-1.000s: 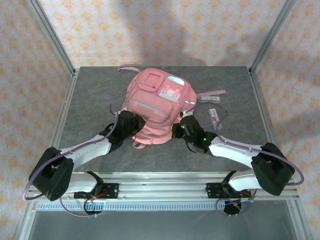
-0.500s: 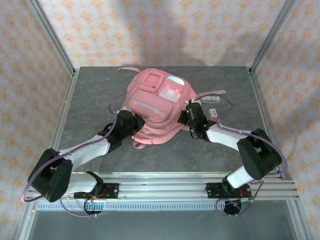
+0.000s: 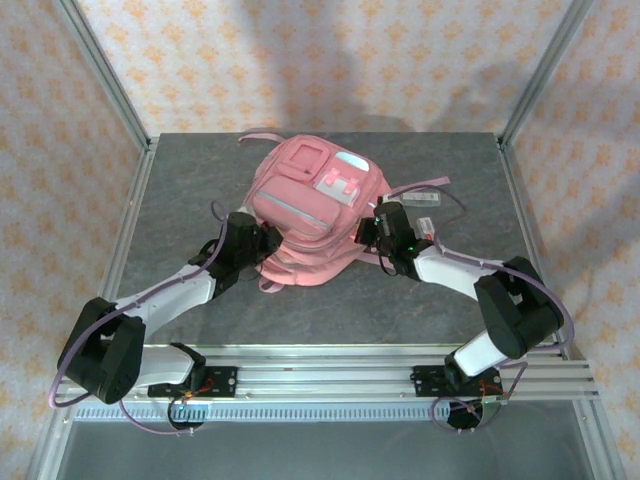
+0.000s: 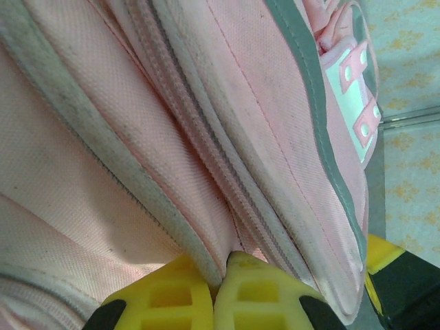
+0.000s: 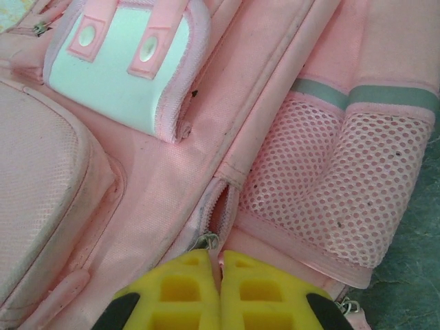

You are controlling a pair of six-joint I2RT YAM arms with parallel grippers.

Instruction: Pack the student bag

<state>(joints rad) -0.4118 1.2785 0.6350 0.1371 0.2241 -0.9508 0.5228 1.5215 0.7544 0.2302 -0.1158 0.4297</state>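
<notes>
Student bag [image 3: 310, 205] is being held front-up mid-desk [image 3: 180, 190], flanked by both arms. Step being judged: main zip being opened for packing. A seam fold by the zip track is being pinched by the left hand [image 4: 220, 271], fingers closed on it. Right hand [image 5: 220, 267] is being pressed shut at the zip pull [image 5: 206, 240]; grip on it cannot be told. Next move: pull secured, drawn along the track, bag braced. Pink fabric, grey-soiled piping, mesh pocket [image 5: 330, 199].

We count one student bag [image 3: 300, 195], one left gripper [image 4: 218, 265], one right gripper [image 5: 220, 258], and two small pale items [image 3: 424, 199] [image 3: 430, 229].
</notes>
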